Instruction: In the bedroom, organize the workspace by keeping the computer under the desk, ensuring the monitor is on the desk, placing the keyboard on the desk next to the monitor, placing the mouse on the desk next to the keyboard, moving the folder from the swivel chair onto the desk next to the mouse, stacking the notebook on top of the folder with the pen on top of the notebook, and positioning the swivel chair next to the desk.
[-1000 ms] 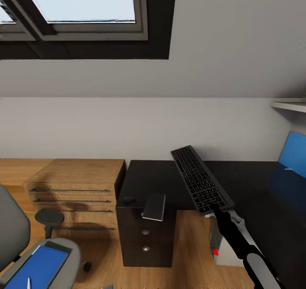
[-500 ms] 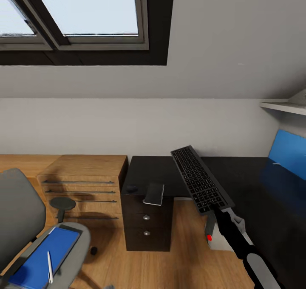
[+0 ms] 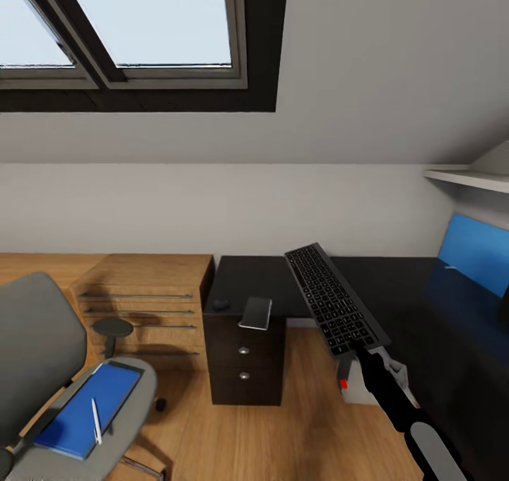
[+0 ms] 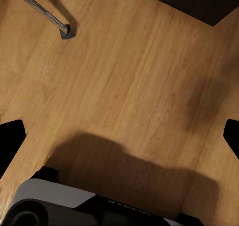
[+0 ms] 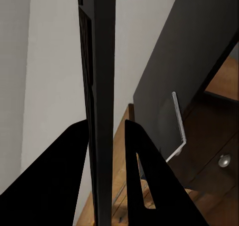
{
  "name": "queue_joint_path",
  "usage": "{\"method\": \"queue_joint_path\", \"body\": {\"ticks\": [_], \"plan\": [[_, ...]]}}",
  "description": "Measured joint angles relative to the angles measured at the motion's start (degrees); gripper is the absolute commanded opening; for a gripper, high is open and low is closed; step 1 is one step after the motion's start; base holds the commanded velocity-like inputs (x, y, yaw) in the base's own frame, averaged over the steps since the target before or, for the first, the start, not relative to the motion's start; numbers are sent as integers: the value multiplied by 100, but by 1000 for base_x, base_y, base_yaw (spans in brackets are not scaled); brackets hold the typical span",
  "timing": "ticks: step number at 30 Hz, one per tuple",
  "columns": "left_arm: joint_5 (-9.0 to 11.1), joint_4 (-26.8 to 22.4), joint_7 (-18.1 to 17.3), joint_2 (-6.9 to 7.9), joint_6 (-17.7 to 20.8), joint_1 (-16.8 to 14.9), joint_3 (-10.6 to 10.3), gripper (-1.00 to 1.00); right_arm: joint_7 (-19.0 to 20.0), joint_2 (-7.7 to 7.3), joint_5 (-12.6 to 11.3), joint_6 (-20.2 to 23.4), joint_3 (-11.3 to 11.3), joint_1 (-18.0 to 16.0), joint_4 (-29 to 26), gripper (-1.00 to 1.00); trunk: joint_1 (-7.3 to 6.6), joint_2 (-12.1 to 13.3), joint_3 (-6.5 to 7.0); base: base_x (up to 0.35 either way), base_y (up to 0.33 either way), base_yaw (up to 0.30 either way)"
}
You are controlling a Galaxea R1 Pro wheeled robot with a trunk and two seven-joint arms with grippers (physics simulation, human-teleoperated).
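- The right arm reaches up and forward from the lower right of the head view; the right gripper (image 3: 359, 347) is clamped on the near end of the keyboard (image 3: 334, 299), its fingers (image 5: 142, 186) on either side of the slim slab, seen edge-on in the right wrist view.
- The keyboard is held in the air, tilted, its far end rising beyond the gripper over the desk (image 3: 396, 290).
- The left gripper (image 4: 119, 136) points down at bare wood floor (image 4: 129, 76), its fingertips spread wide apart with nothing between them.
- Since a second ago the camera has swung: the swivel chair (image 3: 42, 354) with the folder (image 3: 88, 409) and pen (image 3: 94, 421) now shows more fully, far to the gripper's left.
- The notebook (image 3: 256, 313) and mouse (image 3: 221, 303) lie left of the gripper on the desk's drawer end; the computer (image 3: 353, 386) is just below it.
- The desk top beyond and right of the gripper lies open.
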Motion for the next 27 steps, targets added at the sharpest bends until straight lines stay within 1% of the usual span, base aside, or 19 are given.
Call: {"method": "queue_joint_path", "body": {"ticks": [8, 27], "plan": [[-1, 77, 0, -4, -122, 0, -9, 100, -6, 0, 5, 0, 1, 0, 0, -100, 1, 0, 0, -239, -174, 0], [6, 78, 1, -8, -126, 0, -22, 100, -7, 7, 7, -9, 15, 0, 4, -100, 2, 0, 0, -275, -173, 0]]}}
